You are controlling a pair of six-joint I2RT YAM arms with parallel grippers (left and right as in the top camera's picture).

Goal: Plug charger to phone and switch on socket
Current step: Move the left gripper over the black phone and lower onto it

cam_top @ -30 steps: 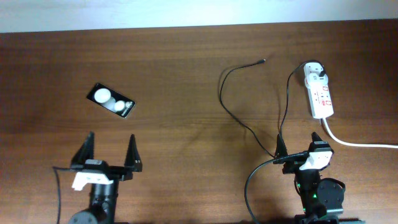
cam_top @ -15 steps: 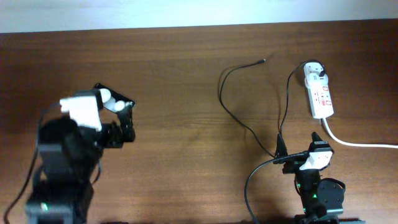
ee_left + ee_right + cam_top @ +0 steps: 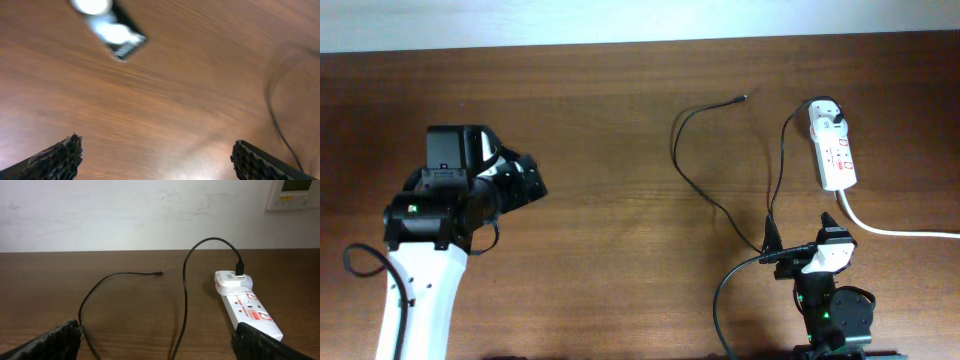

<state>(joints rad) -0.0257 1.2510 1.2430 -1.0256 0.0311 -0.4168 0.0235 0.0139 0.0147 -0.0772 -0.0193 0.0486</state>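
Overhead, left arm stretched out above phone [image 3: 116, 31]. Left gripper [image 3: 157, 157] spread wide and empty. Phone flat on table [image 3: 620, 60], ahead of fingertips, untouched. Right gripper [image 3: 800, 228] raised near table edge, likewise spread, holding nothing. Charger [image 3: 676, 150] lying loose mid-table, adapter [image 3: 828, 118] already seated in socket [image 3: 838, 160], plug tip [image 3: 741, 98] well apart from phone. Judged as opening step: fetching phone. Next: lower, straddle phone across its narrow width, close, carry toward plug tip.
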